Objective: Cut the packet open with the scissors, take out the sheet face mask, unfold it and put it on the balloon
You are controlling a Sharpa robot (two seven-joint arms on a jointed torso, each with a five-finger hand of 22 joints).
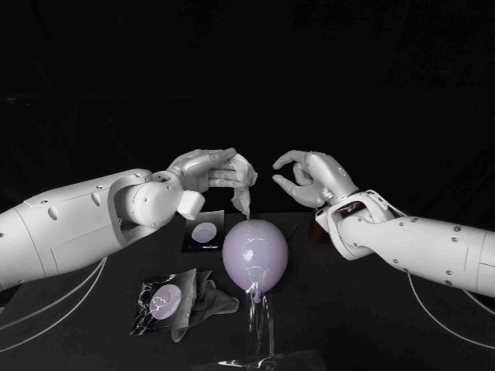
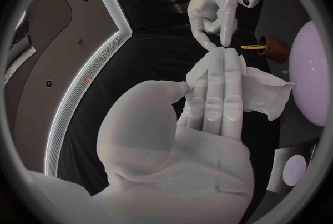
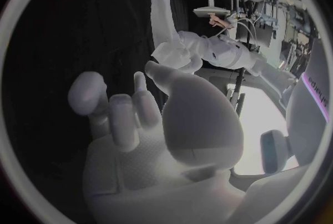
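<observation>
My left hand is raised above the table and pinches the folded white sheet mask, which hangs down just over the balloon's top. The pale lilac balloon stands upright at the table's middle. In the left wrist view the mask is pressed between that hand's fingers, with the balloon beside it. My right hand hovers a little to the right of the mask, fingers apart and holding nothing. From the right wrist, the mask hangs beyond my right hand.
One dark packet lies left of the balloon. A shiny packet with a grey crumpled piece lies nearer the front left. A clear stand holds the balloon. A brown holder with a yellow handle stands behind the balloon.
</observation>
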